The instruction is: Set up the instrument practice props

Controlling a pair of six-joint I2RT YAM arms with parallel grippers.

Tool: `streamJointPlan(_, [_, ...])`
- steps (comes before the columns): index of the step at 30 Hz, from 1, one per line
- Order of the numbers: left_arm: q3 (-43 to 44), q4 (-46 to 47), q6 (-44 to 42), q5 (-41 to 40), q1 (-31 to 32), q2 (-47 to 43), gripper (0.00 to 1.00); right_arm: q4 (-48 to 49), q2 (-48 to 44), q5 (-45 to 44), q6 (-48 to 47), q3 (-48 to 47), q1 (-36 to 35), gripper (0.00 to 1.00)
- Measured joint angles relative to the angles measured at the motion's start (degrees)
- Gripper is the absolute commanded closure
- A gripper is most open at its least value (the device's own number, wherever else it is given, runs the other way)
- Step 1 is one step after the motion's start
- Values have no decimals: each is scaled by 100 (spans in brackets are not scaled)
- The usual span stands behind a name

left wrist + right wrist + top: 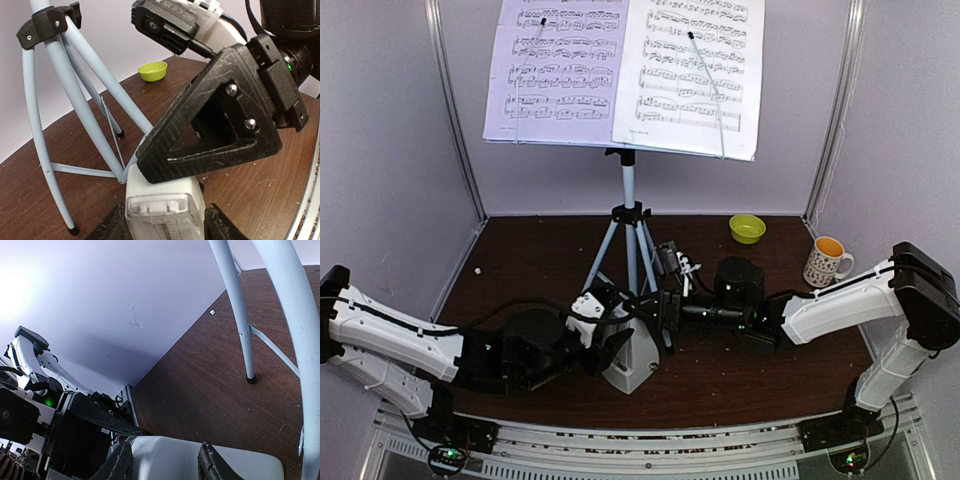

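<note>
Here, the left hand [165, 226] is pinching the metronome [165, 197]. Its two black fingers [114, 227] press one on each side of the pale grey body. They are only as far apart as the metronome is wide.

The right hand [165, 460] is at the top of the metronome, on the other side. Its fingers [212, 465] are a little way apart, with pale grey showing between them. I cannot tell if they squeeze it or just sit close to it. In the left wrist view, one big black finger of the right hand lies just above the metronome's top.

The metronome stands upright on the brown worktop [520, 260], near the front, between the two arms. One leg of the silver tripod [632, 235] comes down just beside it.

There is one metronome. There is one music stand [628, 185], tall, behind the hands. On it lie two sheet-music pages [560, 70], side by side, with one thin rod [705, 65] over each page. There is one yellow-green bowl [747, 228] at the back right. There is one mug [827, 262] near the right arm, well apart from the metronome.
</note>
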State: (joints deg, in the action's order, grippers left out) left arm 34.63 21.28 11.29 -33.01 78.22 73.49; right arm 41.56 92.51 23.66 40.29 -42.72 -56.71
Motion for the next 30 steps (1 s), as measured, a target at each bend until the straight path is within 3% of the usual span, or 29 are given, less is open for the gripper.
streamJointPlan(19, [-142, 214, -278, 234, -61, -90, 80, 61, 83, -37, 17, 22, -13, 56])
streamJointPlan(30, [-610, 964, -570, 195, 4, -236, 82, 365, 212, 42, 83, 122, 20, 57])
